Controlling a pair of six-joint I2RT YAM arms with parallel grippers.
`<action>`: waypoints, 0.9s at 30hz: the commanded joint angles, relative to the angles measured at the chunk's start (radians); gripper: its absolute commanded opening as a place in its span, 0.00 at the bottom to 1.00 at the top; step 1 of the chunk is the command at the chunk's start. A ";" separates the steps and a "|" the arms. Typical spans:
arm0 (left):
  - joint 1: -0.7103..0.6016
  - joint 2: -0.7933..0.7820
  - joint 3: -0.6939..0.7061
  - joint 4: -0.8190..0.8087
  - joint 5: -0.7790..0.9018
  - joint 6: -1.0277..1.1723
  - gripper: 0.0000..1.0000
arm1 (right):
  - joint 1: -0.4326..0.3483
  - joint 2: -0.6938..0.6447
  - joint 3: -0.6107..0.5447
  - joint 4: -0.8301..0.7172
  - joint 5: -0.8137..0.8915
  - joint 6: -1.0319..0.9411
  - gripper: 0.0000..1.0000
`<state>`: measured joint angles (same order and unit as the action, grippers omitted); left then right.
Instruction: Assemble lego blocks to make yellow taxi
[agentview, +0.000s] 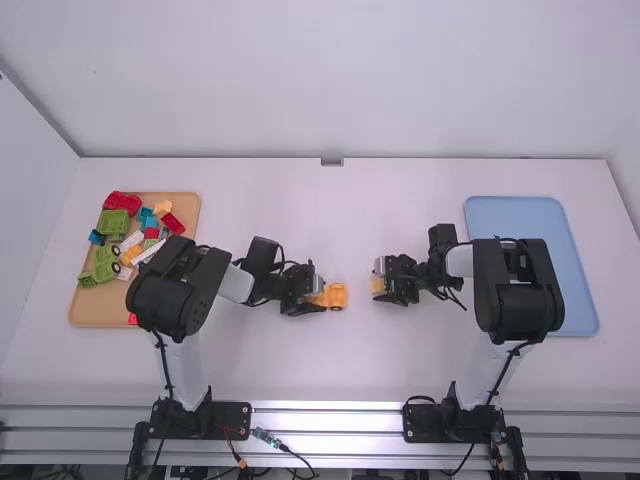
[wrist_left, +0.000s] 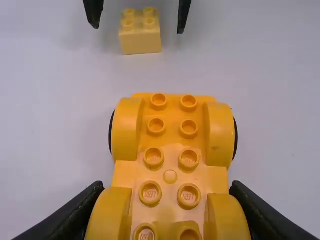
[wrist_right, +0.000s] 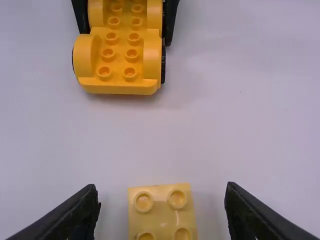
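The orange-yellow wheeled car base (agentview: 335, 296) lies near the middle of the table, studs up, and my left gripper (agentview: 316, 297) is shut on its near end. In the left wrist view the fingers of my left gripper (wrist_left: 167, 205) press both sides of the car base (wrist_left: 170, 162). A light yellow brick (agentview: 378, 285) with four studs stands apart from it to the right. My right gripper (agentview: 384, 280) is open around that brick; in the right wrist view a gap shows on each side between my right gripper (wrist_right: 162, 200) and the yellow brick (wrist_right: 162, 212).
A tan tray (agentview: 100, 312) at the left holds several green, red, blue, white and yellow pieces. On the right lies a blue tray (agentview: 515, 222), partly under the right arm. White table surface (agentview: 330, 210) stretches beyond both grippers.
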<state>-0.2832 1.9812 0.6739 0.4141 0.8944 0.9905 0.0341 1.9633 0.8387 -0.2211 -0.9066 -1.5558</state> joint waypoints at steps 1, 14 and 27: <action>0.002 0.017 -0.016 -0.019 -0.098 0.054 0.40 | -0.002 0.013 0.011 -0.008 -0.019 -0.029 0.67; -0.004 0.017 -0.103 0.144 -0.098 0.047 0.42 | -0.047 0.095 0.013 0.046 -0.149 -0.052 0.69; -0.003 0.017 -0.043 0.020 -0.099 0.012 0.39 | -0.051 0.095 0.014 0.047 -0.143 -0.058 0.67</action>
<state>-0.2836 1.9800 0.6453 0.4599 0.8989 0.9630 -0.0208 2.0438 0.8387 -0.1707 -1.0336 -1.6062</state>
